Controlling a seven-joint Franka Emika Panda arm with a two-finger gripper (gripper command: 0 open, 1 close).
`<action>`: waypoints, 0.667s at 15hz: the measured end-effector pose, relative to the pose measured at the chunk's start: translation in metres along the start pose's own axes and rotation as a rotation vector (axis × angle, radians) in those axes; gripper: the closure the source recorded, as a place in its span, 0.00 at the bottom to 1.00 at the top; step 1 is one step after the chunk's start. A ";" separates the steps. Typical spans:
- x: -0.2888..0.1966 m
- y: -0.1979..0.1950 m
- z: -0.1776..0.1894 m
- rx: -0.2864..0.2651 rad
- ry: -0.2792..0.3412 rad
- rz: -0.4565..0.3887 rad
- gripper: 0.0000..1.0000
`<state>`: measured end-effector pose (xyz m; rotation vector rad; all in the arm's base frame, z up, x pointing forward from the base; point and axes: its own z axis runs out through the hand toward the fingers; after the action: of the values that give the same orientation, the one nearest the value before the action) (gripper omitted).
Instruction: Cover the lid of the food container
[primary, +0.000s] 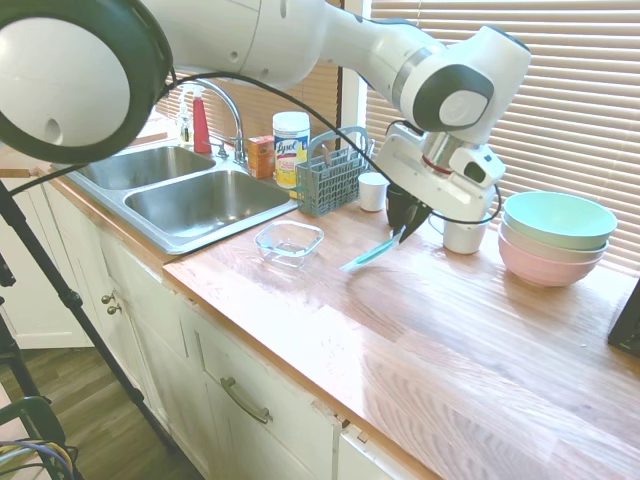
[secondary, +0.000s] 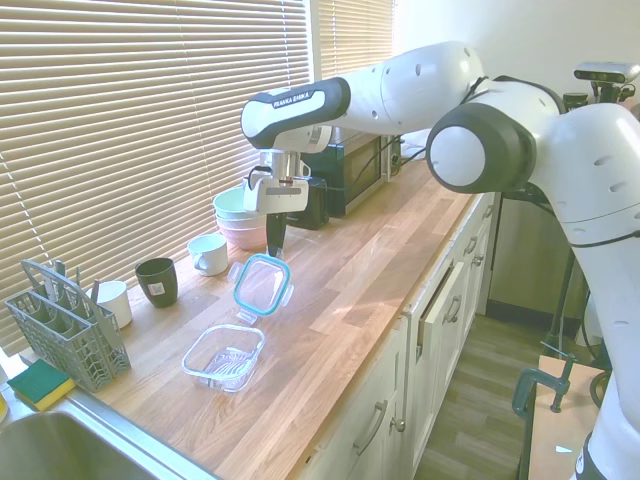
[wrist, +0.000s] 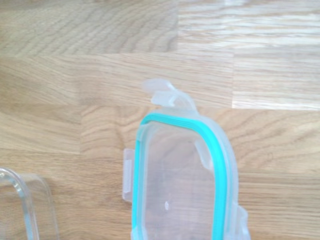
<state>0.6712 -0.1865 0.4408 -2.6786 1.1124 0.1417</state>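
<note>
Sink (primary: 190, 200) far left; grey cutlery basket (primary: 328, 182) beside it. Food container (primary: 289, 243) open and empty on the wooden counter (primary: 450, 340), about midway between front and back edges, ready to be covered. Just right, lid (primary: 374, 252) lifted clear and tilted, pinched at one end by the gripper (primary: 407, 228), presumably for carrying across. Stacked bowls (primary: 556, 238) well apart, far right.

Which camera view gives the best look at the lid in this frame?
The second exterior view: the lid shows whole, tilted, hanging from the gripper above the counter, beside the food container. The first exterior view shows it nearly edge-on, a thin teal sliver. The wrist view is close but cuts part off.
</note>
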 end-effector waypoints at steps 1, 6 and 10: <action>-0.008 -0.004 -0.005 -0.013 0.011 -0.009 1.00; -0.047 -0.017 -0.024 -0.077 0.072 -0.061 1.00; -0.083 -0.033 -0.020 -0.126 0.120 -0.108 1.00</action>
<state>0.6356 -0.1122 0.4806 -2.8861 1.0206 0.0335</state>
